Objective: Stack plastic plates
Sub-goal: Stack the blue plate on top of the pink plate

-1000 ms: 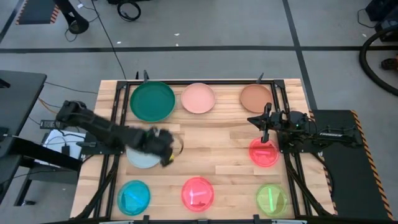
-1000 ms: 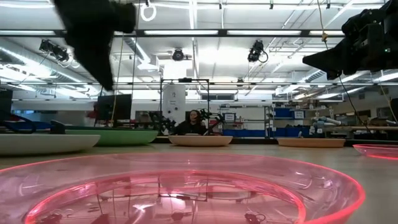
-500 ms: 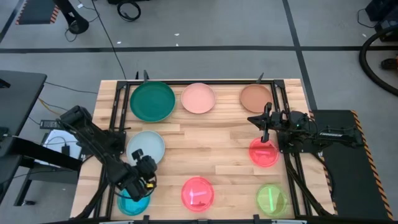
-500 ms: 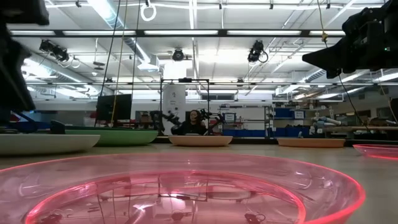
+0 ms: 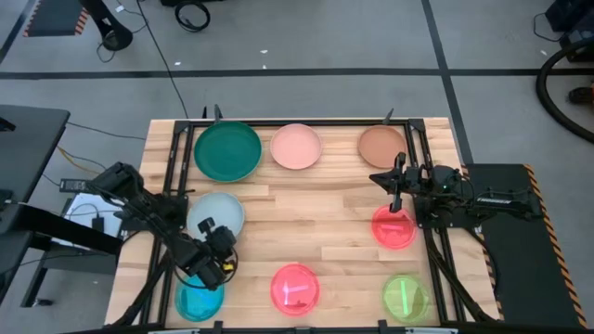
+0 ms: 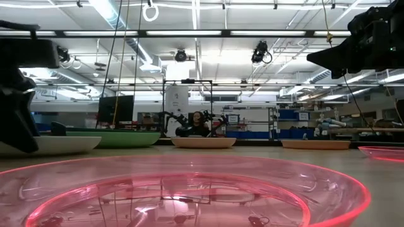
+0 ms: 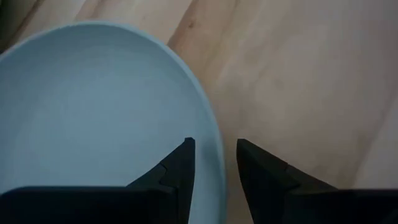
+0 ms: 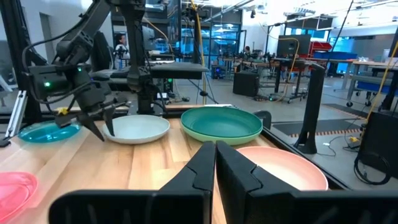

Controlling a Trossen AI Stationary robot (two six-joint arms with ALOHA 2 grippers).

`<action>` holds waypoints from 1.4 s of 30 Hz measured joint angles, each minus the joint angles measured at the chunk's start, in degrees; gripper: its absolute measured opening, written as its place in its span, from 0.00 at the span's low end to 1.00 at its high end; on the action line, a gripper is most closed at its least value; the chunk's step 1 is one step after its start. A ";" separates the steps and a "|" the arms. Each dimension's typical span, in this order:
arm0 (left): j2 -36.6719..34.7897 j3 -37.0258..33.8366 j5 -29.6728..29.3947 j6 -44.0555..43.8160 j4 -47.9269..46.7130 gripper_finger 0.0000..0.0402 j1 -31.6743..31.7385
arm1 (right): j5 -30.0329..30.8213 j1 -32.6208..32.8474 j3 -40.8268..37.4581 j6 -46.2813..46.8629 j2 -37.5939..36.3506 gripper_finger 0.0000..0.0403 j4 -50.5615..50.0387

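- Plates lie separately on the wooden table (image 5: 306, 190), none stacked: along the far edge a dark green plate (image 5: 227, 151), a pink plate (image 5: 296, 147) and a brown plate (image 5: 381, 146).
- Pale blue plate (image 5: 217, 213) sits at the left of the table, just in front of the dark green plate.
- Along the near edge lie three see-through plates: a cyan plate (image 5: 199, 299) at the left, a pink-red plate (image 5: 295, 288) in the middle and a lime plate (image 5: 406, 297) at the right. A red plate (image 5: 393, 227) lies on the right side, between the brown plate and the lime plate.
- Left gripper (image 5: 210, 263) is positioned between the pale blue plate and the cyan plate. In the left wrist view its fingers (image 7: 180, 168) are a small gap apart, straddling the rim of the pale blue plate (image 7: 93, 112); contact with the rim cannot be confirmed.
- In the right wrist view the left gripper (image 8: 99, 124) hangs at the near edge of the pale blue plate (image 8: 137, 129), with the cyan plate (image 8: 46, 131) just beside it.
- Right gripper (image 5: 388, 181) waits above the right side of the table, between the brown plate and the red plate. Its fingers (image 8: 202, 165) are pressed together and hold nothing.
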 joint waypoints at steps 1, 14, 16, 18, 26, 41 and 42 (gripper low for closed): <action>0.00 -0.06 0.27 -0.12 -0.01 0.29 0.36 | 0.00 0.00 0.00 -0.02 0.00 0.06 0.04; -0.07 1.42 2.58 2.81 2.53 0.05 1.55 | 0.00 0.00 0.00 0.00 0.00 0.06 0.10; -0.07 4.23 3.35 5.12 2.89 0.04 1.47 | 0.00 0.00 0.00 -0.02 0.00 0.06 0.10; -0.07 7.72 3.48 9.26 4.07 0.04 1.45 | 0.00 0.00 0.00 0.00 0.00 0.06 0.10; -0.07 19.98 -3.05 40.45 9.66 0.03 6.70 | 0.02 0.00 0.00 -0.02 0.00 0.06 0.10; 7.42 21.66 8.67 80.39 31.98 0.03 49.32 | 0.02 -0.02 0.00 -0.02 -0.02 0.06 0.31; 9.26 21.76 10.54 80.61 33.75 0.03 51.09 | 0.01 -0.02 0.00 -0.01 -0.02 0.06 0.24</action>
